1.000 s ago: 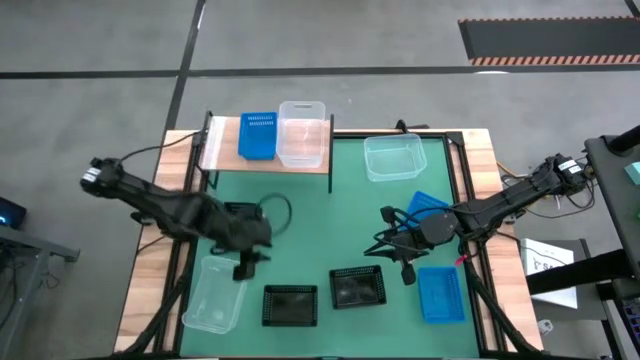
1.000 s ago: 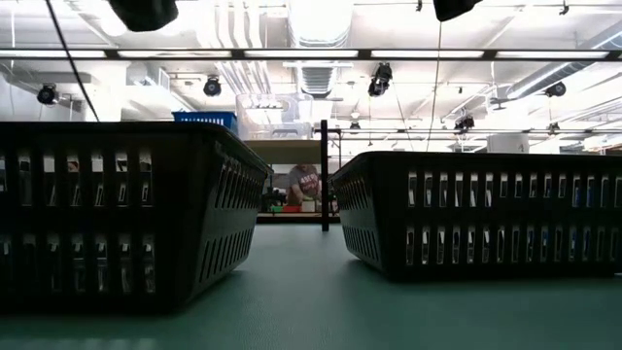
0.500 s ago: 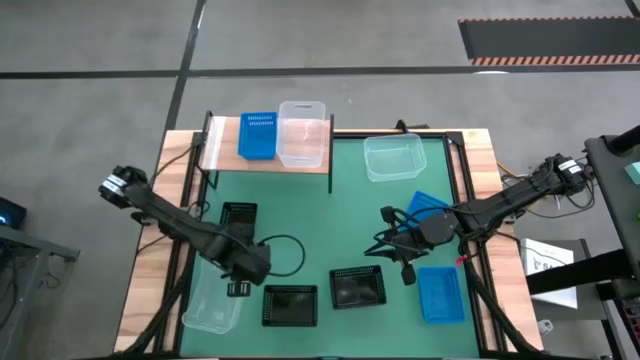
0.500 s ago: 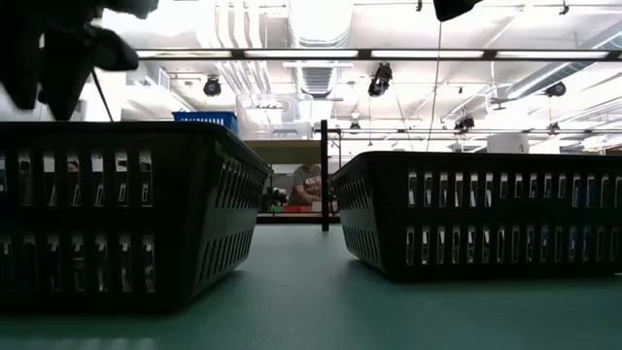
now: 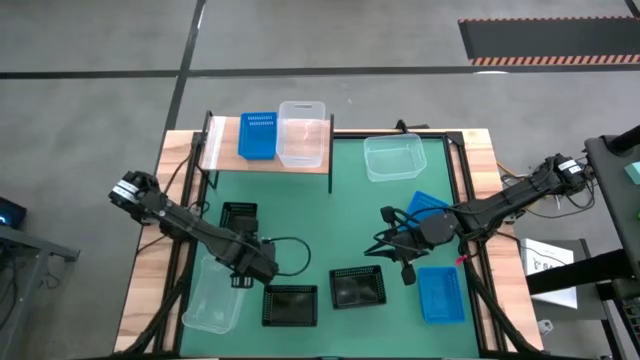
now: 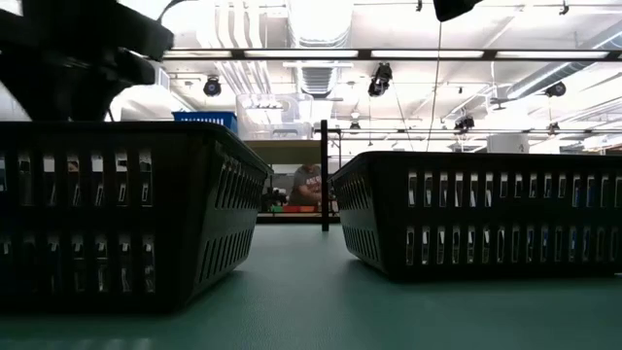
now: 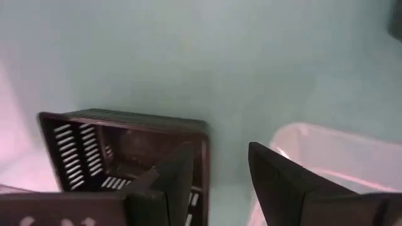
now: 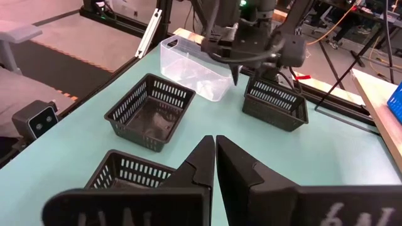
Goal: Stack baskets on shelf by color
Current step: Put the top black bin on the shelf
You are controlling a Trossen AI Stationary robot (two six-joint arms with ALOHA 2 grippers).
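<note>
The green-matted bench (image 5: 330,215) is carrying three black baskets (image 5: 290,304), two clear baskets (image 5: 393,158) and two blue baskets (image 5: 441,294); the wooden shelf (image 5: 218,148) at its far edge is holding one blue basket (image 5: 257,135) beside one clear basket (image 5: 302,134)

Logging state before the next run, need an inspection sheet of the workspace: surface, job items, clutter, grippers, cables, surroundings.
Surface: green mat, wooden edges.
Job's things: shelf holds a blue basket and a clear basket. On the mat: three black baskets, two clear baskets, two more blue ones.
Clutter: nothing seen.
Grippers: left gripper jaws open, by the near rim of the back-left black basket; right gripper jaws shut, empty, over the mat.
Cables: black cable loop by the left arm.
Surroundings: grey floor; person far behind in the low view.
</note>
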